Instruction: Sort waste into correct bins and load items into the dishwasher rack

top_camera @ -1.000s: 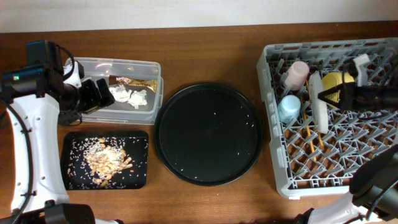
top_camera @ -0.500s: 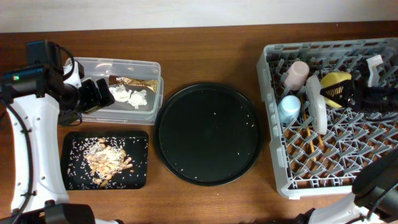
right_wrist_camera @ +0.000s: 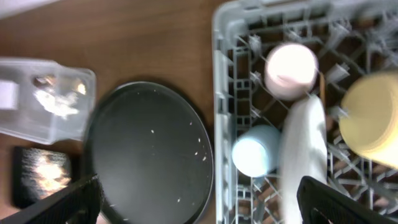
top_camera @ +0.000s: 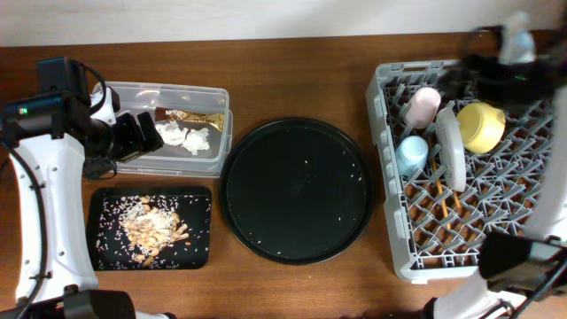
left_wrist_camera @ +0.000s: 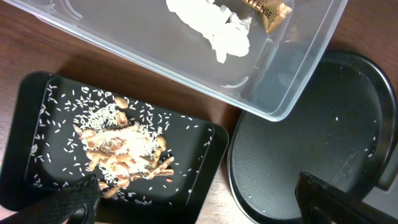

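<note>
In the grey dishwasher rack (top_camera: 383, 190) stand the pink cup (top_camera: 423, 105), the light-blue cup (top_camera: 411, 153), the pale plate (top_camera: 450, 146) on edge and the yellow bowl (top_camera: 483, 126); the chopsticks (top_camera: 440, 190) lie on the grid. My right gripper (top_camera: 483, 69), blurred, hovers open and empty over the rack's back edge. The right wrist view looks down on the pink cup (right_wrist_camera: 291, 70), the blue cup (right_wrist_camera: 256, 150) and the bowl (right_wrist_camera: 372, 118). The clear tub (top_camera: 213, 96) holds tissue (top_camera: 186, 137) and a foil wrapper (top_camera: 190, 117). My left gripper (top_camera: 133, 135) is open over the tub's left end. Food scraps (left_wrist_camera: 124, 152) lie in the flat black tray (left_wrist_camera: 205, 162).
A big round black tray (top_camera: 297, 190) with a few rice grains sits between the bins and the rack. The flat black tray (top_camera: 199, 252) lies in front of the tub. Bare brown table runs along the back and front edges.
My right gripper has opened and let go of the yellow bowl, which now rests in the rack. That arm has risen and pulled toward the back. The left arm has not moved.
</note>
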